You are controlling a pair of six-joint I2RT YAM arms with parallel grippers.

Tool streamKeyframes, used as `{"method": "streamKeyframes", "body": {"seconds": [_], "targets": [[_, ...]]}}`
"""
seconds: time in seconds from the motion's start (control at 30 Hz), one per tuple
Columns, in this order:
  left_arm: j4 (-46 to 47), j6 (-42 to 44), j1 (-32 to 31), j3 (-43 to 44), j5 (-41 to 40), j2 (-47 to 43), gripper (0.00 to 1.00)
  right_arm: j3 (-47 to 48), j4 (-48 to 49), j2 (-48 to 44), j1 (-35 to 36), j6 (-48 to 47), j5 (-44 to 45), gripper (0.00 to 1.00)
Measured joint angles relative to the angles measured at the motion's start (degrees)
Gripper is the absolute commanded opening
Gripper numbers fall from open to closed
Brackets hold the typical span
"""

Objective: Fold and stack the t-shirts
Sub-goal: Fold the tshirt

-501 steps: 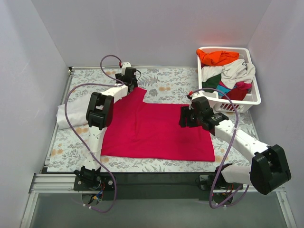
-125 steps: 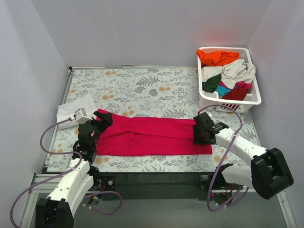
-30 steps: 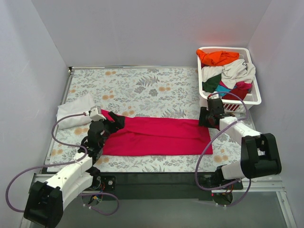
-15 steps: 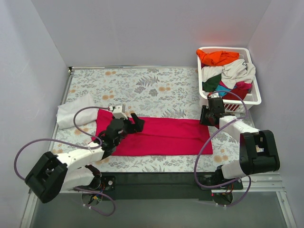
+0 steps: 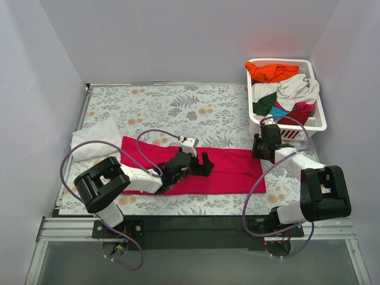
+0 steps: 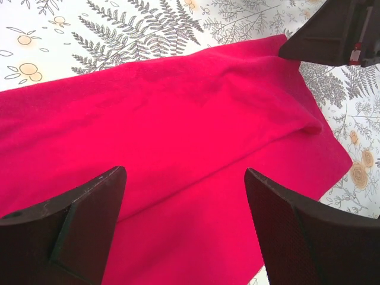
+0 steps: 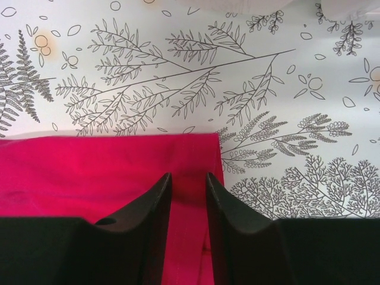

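Crimson shirt: light, limp, best lifted by its corners. Left pincer gapes wide over the middle. Right pincer is narrow at the corner, and I cannot tell if it grips.

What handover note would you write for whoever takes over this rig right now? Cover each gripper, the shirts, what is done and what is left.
Left gripper: open and empty, low over the middle of the crimson t-shirt.
Right gripper: jaws narrow, straddling that shirt's far right corner; a firm pinch cannot be confirmed.
Things: crimson t-shirt lies as a long band across the table; white t-shirt folded flat at the left edge; more shirts in the basket.
Done: lengthwise fold.
To do: fold the band crosswise, stack it, then fold the shirts from the basket.
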Motion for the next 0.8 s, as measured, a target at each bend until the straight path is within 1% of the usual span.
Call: {"method": "streamKeyframes", "body": {"seconds": [0.2,0.23,0.37,0.5,0.63,0.7,0.8], "targets": [[1.68,0.42,0.0,0.04,1.97,2.38,0.75,0.07,-0.94,-0.15,0.48,0.02,2.4,0.27],[1.88,0.37,0.0,0.04,2.38,2.75,0.75,0.07,-1.6,-0.46,0.87,0.09,2.99,0.31],[2.93,0.37,0.0,0.04,4.15,4.15,0.75,0.04,-6.34,-3.61,3.34,0.33,4.94,0.38],[3.13,0.37,-0.02,-0.17,4.61,4.26,0.75,0.17,-9.46,-8.57,7.89,0.61,5.35,0.45],[-0.46,2.01,-0.02,-0.66,0.5,-2.69,0.78,0.74,-10.56,-9.99,13.33,2.03,3.76,0.47],[-3.26,2.97,0.37,0.11,-2.51,-7.02,0.79,0.87,-10.21,-8.92,15.3,2.69,2.01,0.47],[-6.23,3.26,2.49,1.14,-6.86,-10.32,0.79,0.94,-8.94,-5.33,16.96,3.54,-0.13,0.47]]}}
